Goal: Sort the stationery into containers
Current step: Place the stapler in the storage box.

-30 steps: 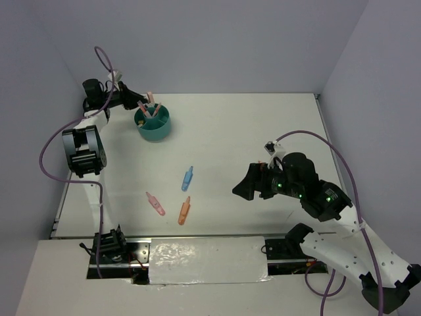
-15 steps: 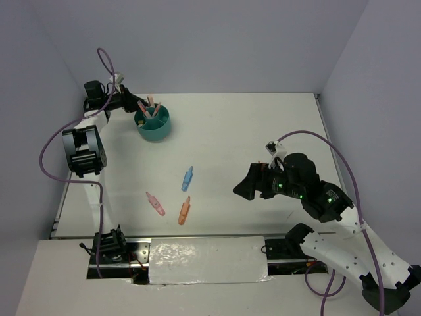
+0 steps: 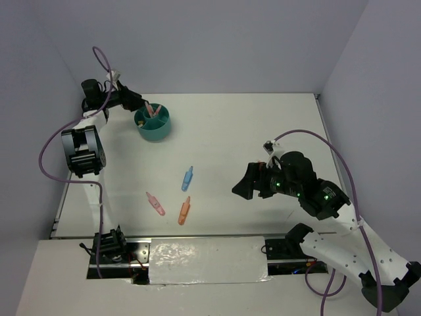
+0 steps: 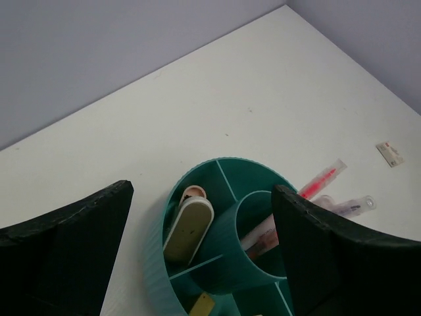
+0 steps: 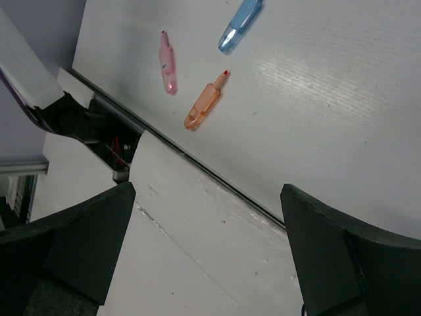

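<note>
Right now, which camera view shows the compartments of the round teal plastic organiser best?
The left wrist view: the round teal plastic organiser is close, so its central cup, dividers and contents are distinct. The top external view shows the organiser whole but small. The right wrist view does not show it.

The teal organiser stands near the far-left corner, close to the left wall and back wall. The left gripper, jaws spread, hangs over its left rim, and pens projecting from its compartments obstruct access from above. Bare table separates it from the pink marker, orange marker and blue marker, which lie well apart from the right gripper.
</note>
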